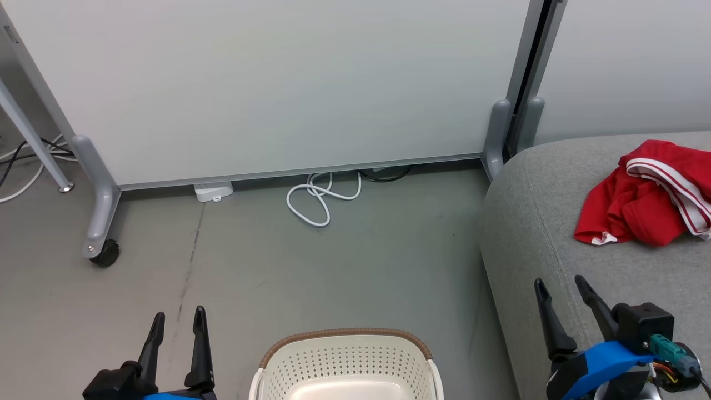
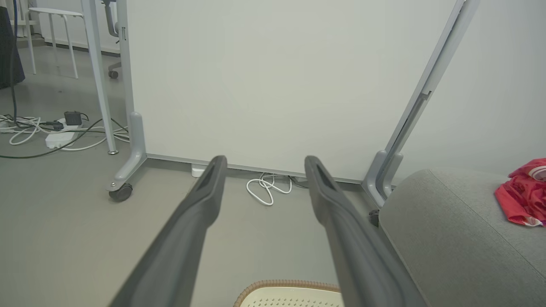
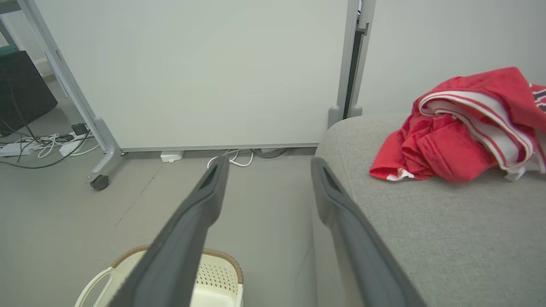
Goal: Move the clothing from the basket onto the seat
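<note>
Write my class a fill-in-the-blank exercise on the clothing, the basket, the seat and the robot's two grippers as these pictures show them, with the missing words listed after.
The clothing lying on the grey seat is ____ with white stripes.
The cream basket has a ____ woven-look rim.
The left gripper and the right gripper are both ____, holding nothing.
The seat stands to the robot's ____ of the basket.
Missing words: red; brown; open; right.
</note>
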